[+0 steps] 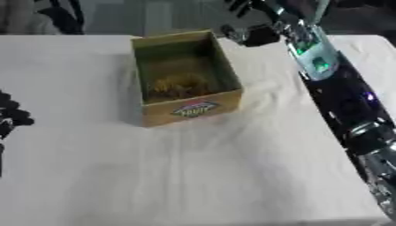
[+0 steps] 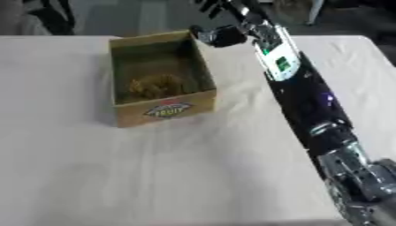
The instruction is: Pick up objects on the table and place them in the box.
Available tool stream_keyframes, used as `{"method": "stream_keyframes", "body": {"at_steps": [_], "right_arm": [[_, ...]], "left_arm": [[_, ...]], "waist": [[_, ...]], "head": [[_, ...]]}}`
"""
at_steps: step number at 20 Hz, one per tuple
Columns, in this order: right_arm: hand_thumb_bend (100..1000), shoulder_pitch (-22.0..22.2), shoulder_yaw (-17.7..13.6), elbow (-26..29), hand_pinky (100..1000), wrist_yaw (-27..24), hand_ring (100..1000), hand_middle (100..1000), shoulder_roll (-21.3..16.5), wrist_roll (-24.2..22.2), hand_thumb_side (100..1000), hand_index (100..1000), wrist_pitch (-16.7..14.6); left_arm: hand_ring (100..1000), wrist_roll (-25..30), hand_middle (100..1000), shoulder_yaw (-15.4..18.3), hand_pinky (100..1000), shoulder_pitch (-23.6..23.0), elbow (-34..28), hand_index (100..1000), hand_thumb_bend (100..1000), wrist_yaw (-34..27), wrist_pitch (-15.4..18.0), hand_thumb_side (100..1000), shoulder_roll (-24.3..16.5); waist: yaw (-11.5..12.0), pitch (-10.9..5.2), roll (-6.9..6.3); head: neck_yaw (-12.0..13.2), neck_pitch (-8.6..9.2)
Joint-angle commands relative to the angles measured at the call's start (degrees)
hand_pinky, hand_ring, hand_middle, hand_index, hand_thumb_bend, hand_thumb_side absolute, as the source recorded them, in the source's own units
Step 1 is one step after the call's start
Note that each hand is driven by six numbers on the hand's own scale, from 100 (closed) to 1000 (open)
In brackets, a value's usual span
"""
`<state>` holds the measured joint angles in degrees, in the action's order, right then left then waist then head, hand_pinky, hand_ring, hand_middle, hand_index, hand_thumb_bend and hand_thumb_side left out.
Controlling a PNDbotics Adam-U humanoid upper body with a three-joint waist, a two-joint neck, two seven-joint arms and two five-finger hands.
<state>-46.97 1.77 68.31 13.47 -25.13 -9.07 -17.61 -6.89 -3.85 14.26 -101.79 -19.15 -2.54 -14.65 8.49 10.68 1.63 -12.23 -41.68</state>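
A tan cardboard box with a printed label on its front stands open-topped on the white table, left of centre. A yellowish-brown heap lies on its floor. My right arm reaches from the lower right up past the box. My right hand hovers just beyond the box's far right corner, fingers spread toward the table's far edge and holding nothing. My left hand shows only at the left edge, well above the table, fingers relaxed and empty.
The white cloth covers the table in front of the box. The right arm lies along the table's right side. Dark shapes stand beyond the far edge.
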Motion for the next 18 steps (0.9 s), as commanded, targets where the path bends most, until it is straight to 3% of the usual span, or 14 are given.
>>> {"method": "stream_keyframes", "body": {"at_steps": [1,7,18], "right_arm": [[273,2.0,-2.0,6.6,598,-8.6,680,694,-2.4,3.5,100,779,2.3],[231,9.2,-4.8,13.9,591,-17.7,676,689,-3.4,6.6,100,775,4.8],[204,15.6,-7.3,19.4,583,-20.2,687,686,-1.5,9.9,107,765,6.3]], "left_arm": [[516,-0.3,500,0.7,546,0.6,-0.6,602,390,0.1,0.2,460,-1.2],[515,-0.6,500,1.0,546,0.5,-0.5,602,389,0.1,0.4,470,-1.4],[514,-0.6,500,0.9,542,0.4,-0.5,601,361,0.2,0.3,482,-1.2]], "waist": [[-0.3,-0.69,0.02],[-1.9,-0.25,0.04],[-3.5,-0.26,-0.74]], "head": [[0.5,0.07],[1.3,0.02],[3.0,0.40]]}}
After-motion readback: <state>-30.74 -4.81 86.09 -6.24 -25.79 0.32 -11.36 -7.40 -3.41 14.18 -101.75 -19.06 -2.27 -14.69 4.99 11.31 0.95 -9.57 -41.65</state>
